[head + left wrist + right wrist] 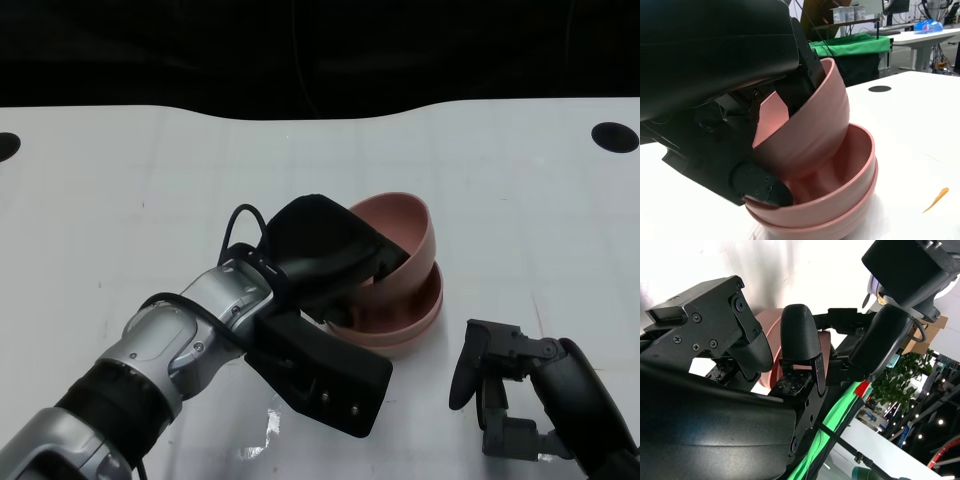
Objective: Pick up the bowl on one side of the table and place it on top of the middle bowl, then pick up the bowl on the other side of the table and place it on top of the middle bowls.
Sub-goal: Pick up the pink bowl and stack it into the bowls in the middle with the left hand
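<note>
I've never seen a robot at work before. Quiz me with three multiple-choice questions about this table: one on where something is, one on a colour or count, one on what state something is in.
1. Where is the tilted pink plastic bowl?
A. alone at the table's far edge
B. leaning inside the stack of pink bowls at mid-table
C. under the right hand

2. How many pink bowls show in the left wrist view?
A. one
B. three
C. five

3. What is the robot's black right hand doing?
A. holding nothing, beside the stack
B. gripping a bowl
C. pressing on the stack

Answers:
1 B: the left hand holds it tipped into the stack.
2 B: two nested rims lie beneath the tilted bowl.
3 A: it is apart from the bowls, fingers on nothing.
</note>
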`<state>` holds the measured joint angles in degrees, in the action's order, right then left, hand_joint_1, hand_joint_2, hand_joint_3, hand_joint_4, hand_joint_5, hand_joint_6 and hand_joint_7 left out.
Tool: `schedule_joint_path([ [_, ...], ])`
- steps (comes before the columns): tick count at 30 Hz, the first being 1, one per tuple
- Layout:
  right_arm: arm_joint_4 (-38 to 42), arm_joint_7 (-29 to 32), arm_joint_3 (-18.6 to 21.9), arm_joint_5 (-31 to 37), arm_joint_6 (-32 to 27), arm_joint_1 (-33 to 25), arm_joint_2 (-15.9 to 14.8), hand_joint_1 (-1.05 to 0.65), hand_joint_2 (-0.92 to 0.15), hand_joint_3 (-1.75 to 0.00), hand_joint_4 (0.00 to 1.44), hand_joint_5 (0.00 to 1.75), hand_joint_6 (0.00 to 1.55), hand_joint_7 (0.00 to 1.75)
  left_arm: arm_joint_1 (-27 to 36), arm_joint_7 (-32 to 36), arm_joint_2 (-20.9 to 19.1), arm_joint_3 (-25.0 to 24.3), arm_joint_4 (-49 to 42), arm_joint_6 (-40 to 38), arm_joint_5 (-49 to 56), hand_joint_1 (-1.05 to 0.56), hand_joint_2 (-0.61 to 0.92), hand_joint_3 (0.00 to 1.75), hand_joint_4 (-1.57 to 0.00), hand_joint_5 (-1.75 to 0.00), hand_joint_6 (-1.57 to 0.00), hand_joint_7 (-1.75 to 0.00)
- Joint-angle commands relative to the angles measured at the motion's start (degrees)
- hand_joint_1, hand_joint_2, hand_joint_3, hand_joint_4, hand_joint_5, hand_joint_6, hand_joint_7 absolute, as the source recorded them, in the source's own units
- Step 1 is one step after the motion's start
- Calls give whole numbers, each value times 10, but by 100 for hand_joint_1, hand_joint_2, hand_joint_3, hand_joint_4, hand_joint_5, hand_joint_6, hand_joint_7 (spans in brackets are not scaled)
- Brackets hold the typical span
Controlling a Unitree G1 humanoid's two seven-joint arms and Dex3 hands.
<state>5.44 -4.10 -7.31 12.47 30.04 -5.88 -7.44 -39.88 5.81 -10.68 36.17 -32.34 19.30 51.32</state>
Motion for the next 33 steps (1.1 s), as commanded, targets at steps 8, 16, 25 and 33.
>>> schedule_joint_path([
  [8, 2, -1, 0, -4, 6, 2, -7, -4, -23, -162, 93, 175, 82, 153, 24, -82, -38, -12, 81, -27, -14, -55, 92, 24, -35, -41, -46, 0],
  [16, 2, 1, 3, -2, 3, 1, -8, -5, -23, -163, 93, 175, 82, 152, 49, -161, -85, -31, 199, -57, -17, -61, 92, 26, -36, -37, -49, -2],
  [25, 5, 3, 5, -3, 4, 2, -7, -4, -23, -164, 94, 175, 82, 153, 114, -181, -126, -97, 294, -57, -68, -62, 92, 24, -33, -34, -43, 0],
  [33, 4, -2, 5, -8, 1, 1, -7, -3, -23, -165, 94, 175, 82, 153, 204, -113, -141, -188, 324, 13, -155, -64, 92, 24, -21, -34, -32, 0],
])
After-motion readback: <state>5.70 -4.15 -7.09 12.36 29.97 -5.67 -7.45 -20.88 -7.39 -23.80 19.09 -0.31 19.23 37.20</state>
